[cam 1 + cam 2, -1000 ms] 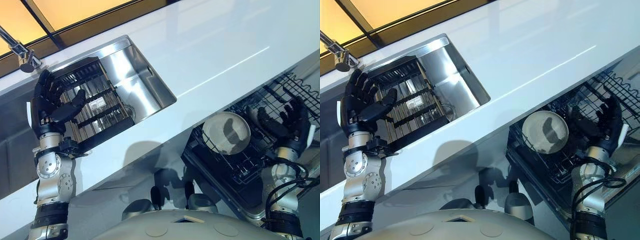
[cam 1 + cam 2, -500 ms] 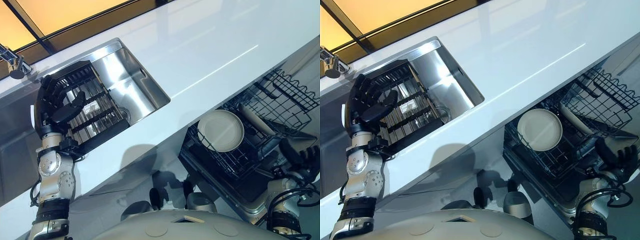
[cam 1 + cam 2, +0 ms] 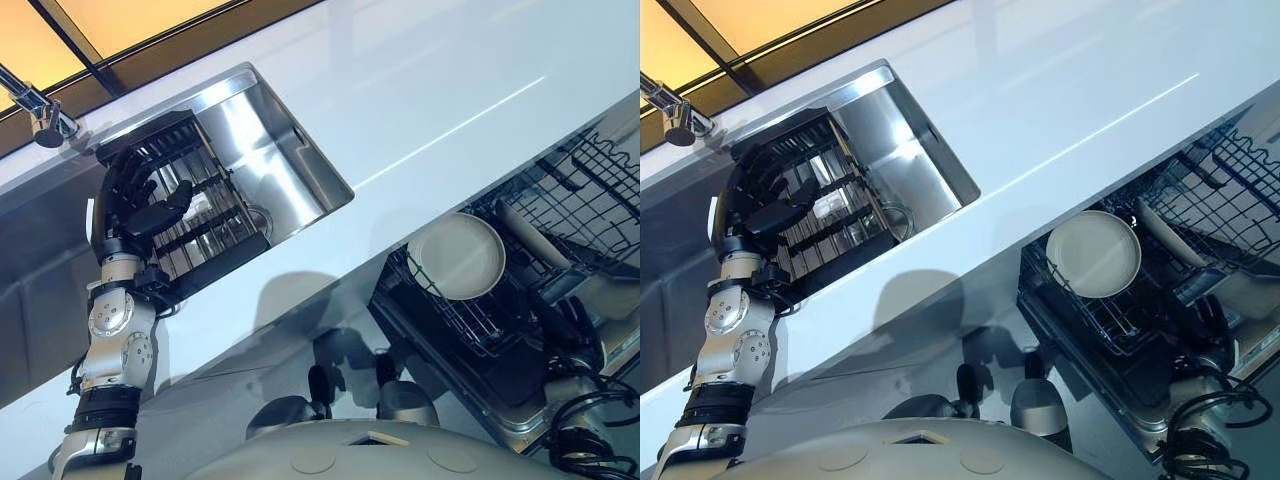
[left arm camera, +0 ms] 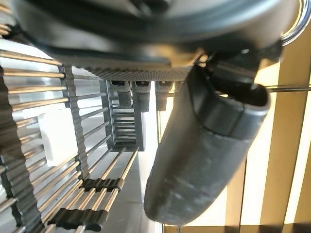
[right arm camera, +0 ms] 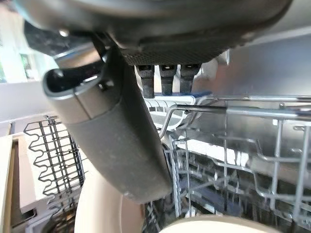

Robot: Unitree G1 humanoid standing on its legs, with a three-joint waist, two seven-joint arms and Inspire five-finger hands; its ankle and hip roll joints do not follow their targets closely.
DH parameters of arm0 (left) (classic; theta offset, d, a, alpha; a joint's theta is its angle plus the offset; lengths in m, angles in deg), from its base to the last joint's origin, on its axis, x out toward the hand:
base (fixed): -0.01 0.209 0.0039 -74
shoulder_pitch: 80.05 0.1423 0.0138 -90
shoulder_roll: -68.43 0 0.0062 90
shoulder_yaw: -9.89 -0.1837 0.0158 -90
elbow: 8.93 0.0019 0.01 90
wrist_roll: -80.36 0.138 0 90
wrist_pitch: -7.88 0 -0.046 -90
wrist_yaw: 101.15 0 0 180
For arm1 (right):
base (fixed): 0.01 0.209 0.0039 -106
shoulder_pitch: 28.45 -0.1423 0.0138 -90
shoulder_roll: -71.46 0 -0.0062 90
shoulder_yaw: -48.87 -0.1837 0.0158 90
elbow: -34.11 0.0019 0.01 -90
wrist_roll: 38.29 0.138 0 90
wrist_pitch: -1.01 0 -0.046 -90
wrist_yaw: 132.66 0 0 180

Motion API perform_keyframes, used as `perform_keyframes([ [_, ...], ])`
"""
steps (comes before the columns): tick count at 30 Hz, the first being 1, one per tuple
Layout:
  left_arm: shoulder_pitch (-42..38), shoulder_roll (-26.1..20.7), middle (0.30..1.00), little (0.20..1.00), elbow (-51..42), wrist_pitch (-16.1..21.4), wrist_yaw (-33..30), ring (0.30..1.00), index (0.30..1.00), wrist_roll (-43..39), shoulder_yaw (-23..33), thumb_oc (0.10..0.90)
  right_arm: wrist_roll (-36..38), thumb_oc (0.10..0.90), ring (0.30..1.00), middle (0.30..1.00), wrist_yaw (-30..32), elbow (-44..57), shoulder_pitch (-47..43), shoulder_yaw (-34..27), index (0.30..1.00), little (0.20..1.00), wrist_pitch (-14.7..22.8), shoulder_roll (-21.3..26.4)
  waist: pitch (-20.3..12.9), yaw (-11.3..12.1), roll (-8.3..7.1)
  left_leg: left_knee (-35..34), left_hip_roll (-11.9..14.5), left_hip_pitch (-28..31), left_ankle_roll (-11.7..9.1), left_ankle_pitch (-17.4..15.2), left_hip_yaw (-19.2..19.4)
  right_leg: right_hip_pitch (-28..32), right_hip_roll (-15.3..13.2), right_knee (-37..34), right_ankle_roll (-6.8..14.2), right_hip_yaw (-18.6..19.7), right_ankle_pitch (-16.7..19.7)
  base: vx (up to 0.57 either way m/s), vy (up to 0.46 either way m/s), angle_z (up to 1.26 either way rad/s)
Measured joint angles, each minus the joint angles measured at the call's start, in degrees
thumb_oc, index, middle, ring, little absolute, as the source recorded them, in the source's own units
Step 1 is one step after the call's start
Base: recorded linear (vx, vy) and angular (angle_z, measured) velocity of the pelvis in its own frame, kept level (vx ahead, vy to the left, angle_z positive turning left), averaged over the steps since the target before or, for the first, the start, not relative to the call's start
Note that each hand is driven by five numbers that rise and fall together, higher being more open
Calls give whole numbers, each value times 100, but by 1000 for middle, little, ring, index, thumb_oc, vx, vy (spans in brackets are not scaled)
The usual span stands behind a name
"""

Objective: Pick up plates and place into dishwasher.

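A cream plate [image 3: 457,256] lies face up in the black lower rack [image 3: 470,325] of the open dishwasher, with a second plate's rim [image 3: 535,235] behind it. My right hand [image 3: 568,325] hangs low at that rack's near corner, open and empty; its thumb [image 5: 112,131] shows before the rack wires and a cream plate [image 5: 97,206]. My left hand [image 3: 130,212] is raised over the black dish rack [image 3: 200,225] in the sink, fingers loosely curved, thumb [image 4: 204,150] out, holding nothing. I see no plate in the sink rack.
The steel sink [image 3: 285,150] is sunk in a white countertop [image 3: 450,80], with a faucet [image 3: 40,110] at its far left. The dishwasher's upper wire basket [image 3: 610,170] juts out at the right. A small white block [image 4: 58,136] sits among the sink rack's bars.
My right hand has dropped from above the dishwasher rack to its near corner. My left hand has edged closer over the sink rack. The camera shifted a little.
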Motion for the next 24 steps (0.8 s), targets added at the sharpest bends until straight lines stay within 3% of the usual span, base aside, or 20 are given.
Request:
perform_keyframes([
  [3, -35, 8, 900, 900, 0, -2, -5, 900, 900, 1, -20, 800, 381, 800, 900, 900, -507, 94, 1, 56, 900, 900, -174, 3, 68, 3, 26, -14, 7, -5, -14, 15, -59, 27, 9, 0, -1, -51, 0, 82, -36, 8],
  [5, -36, 46, 900, 900, 0, -2, -33, 900, 900, 2, -75, 800, 528, 800, 900, 900, -514, 437, 56, 389, 900, 900, -23, -11, 101, 3, 65, -14, 10, 1, -22, 21, -93, 51, 9, -2, -2, -96, 1, 76, -1, 12],
  [8, -70, 140, 900, 900, 2, -2, -175, 900, 900, 7, -292, 800, 284, 800, 900, 900, -483, 1383, 33, 1073, 900, 900, 540, -86, 171, 66, 191, -13, 8, 7, -18, 60, -132, 78, 7, -4, -6, -141, 3, 72, 26, 7],
  [11, -343, 209, 900, 900, 166, 14, -340, 900, 900, 10, -454, 800, -376, 800, 900, 900, -203, 2101, -600, 1668, 900, 900, 675, -155, 202, 185, 263, 3, 14, 2, -30, 106, -163, 85, 13, -6, -25, -177, 16, 43, 14, 7],
  [15, -846, 287, 900, 900, 538, 118, -446, 900, 900, 2, -619, 800, -552, 800, 900, 900, 189, 1908, -1323, 1860, 900, 900, 321, 143, 265, 396, 393, 13, 19, -86, -81, 189, -355, 83, 16, -7, -31, -356, 19, 41, -44, 23],
  [21, -1233, 280, 900, 900, 1160, 292, -328, 900, 900, -40, -604, 800, -412, 800, 900, 900, 809, 1808, -1590, 2532, 900, 900, 186, 534, 265, 517, 392, 1, 88, -78, -204, 272, -469, 100, 73, -8, -89, -433, 58, 20, -21, -1],
  [24, -1336, 305, 900, 900, 1168, 272, -260, 900, 900, -44, -589, 800, -1208, 800, 900, 900, 1571, 1812, -1730, 2596, 900, 900, 176, 356, 274, 551, 374, -13, 140, -96, -190, 278, -529, 101, 132, -10, -132, -507, 87, -14, -2, 13],
])
